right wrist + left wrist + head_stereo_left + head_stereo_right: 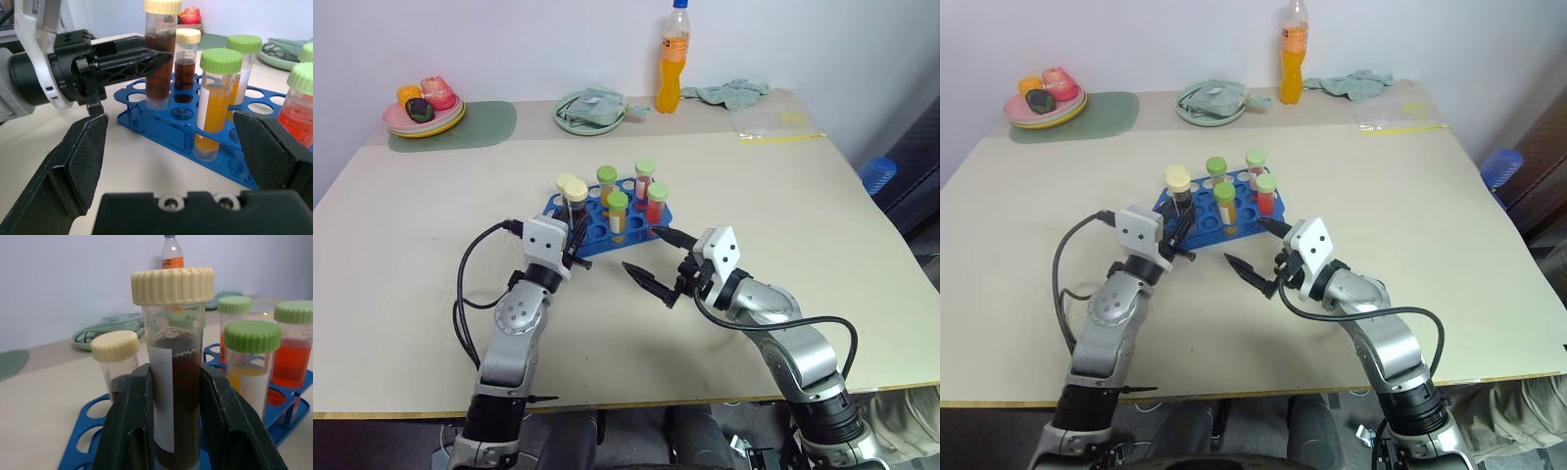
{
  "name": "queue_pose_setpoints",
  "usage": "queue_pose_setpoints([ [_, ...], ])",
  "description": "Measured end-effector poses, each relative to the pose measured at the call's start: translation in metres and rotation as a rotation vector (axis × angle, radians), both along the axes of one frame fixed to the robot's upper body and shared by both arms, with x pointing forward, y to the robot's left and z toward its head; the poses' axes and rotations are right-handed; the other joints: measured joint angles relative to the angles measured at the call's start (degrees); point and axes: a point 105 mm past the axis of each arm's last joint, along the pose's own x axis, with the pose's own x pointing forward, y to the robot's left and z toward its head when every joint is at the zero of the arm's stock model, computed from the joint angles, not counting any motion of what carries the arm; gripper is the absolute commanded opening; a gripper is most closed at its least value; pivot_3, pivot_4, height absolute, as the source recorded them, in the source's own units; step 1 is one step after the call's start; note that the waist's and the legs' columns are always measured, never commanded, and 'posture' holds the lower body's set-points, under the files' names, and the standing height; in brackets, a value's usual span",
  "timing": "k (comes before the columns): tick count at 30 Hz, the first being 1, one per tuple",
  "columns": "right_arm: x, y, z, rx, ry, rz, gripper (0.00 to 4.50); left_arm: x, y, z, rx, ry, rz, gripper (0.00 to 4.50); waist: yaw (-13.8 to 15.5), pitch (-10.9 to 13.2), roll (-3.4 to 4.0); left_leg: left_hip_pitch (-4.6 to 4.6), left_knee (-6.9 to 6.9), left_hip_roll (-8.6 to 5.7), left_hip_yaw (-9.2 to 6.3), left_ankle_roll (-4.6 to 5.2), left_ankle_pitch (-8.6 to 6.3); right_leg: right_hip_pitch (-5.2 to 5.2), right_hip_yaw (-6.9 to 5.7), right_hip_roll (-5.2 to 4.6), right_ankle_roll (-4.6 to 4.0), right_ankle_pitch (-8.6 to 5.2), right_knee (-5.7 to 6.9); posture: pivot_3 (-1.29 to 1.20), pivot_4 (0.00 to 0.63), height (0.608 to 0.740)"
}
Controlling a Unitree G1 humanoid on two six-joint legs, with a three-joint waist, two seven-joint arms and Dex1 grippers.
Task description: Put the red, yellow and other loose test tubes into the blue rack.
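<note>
- now left claw (pixel 171 431) clenched on cream-capped brown tube (pixel 173 382), upright at blue rack (pixel 607 220)'s left corner, centre frame.
- right claw (pixel 651 259) released, hovering over counter (pixel 411 294) just below rack.
- green-capped tubes (pixel 619 211) standing in rack.

Clear glossy plastic dark-filled tube (pixel 172 382), ribbed cream cap, between matt black fingers (pixel 128 431); shiny blue moulded plastic rack (pixel 161 128) just beyond.
</note>
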Motion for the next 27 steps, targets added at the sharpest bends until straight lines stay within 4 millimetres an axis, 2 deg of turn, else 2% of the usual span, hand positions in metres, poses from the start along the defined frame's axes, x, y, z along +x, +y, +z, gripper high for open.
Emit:
queue_pose_setpoints([
  [5, 0.0, 0.0, 0.0, 0.001, 0.005, 0.002, 4.5, 0.001, 0.0, -0.006, -0.007, 0.017, -0.003, 0.78, 0.0, 0.0, 0.0, 0.0, 0.0, 0.0, 0.0, 0.0, 0.0, 0.0, 0.0, 0.0, 0.0, 0.0, 0.0, 0.0, 0.15, 0.74],
  [11, 0.0, -0.001, 0.001, 0.011, 0.009, 0.0, 4.5, -0.002, 0.002, -0.009, -0.04, 0.034, -0.022, 3.78, 0.0, 0.0, 0.0, 0.0, 0.0, 0.0, -0.04, 0.0, 0.0, 0.0, 0.0, 0.0, 0.0, 0.0, -0.01, 0.0, 0.15, 0.74],
  [15, 0.001, -0.014, 0.01, 0.003, -0.004, -0.015, 4.5, -0.012, 0.018, 0.002, -0.075, 0.016, -0.036, 3.78, -0.1, 0.0, 0.0, 0.0, -0.02, 0.02, -0.12, 0.0, 0.0, -0.01, 0.01, 0.0, 0.0, 0.0, -0.01, 0.0, 0.15, 0.74],
  [20, -0.001, -0.05, 0.02, -0.087, -0.007, -0.028, 4.5, -0.033, 0.062, 0.005, -0.021, 0.07, -0.033, 3.78, 0.0, 0.0, 0.01, 0.01, -0.06, 0.04, -0.1, 0.04, -0.02, 0.03, -0.01, 0.0, -0.01, -0.01, -0.09, 0.0, 0.15, 0.74],
  [24, -0.004, -0.091, 0.021, -0.132, 0.035, -0.104, 4.5, -0.051, 0.115, -0.004, 0.07, 0.186, 0.025, 3.78, 0.0, 0.0, 0.03, 0.02, -0.08, 0.06, -0.08, 0.1, -0.06, 0.1, -0.03, 0.0, -0.01, -0.01, -0.21, 0.0, 0.15, 0.74],
  [27, 0.001, -0.127, 0.024, -0.162, 0.05, -0.197, 4.5, -0.06, 0.136, -0.005, 0.096, 0.226, 0.058, 3.78, 0.3, 0.0, 0.03, 0.15, -0.08, 0.07, -0.04, 0.15, -0.11, 0.39, -0.13, -0.02, -0.01, -0.01, -0.39, 0.0, 0.15, 0.74],
])
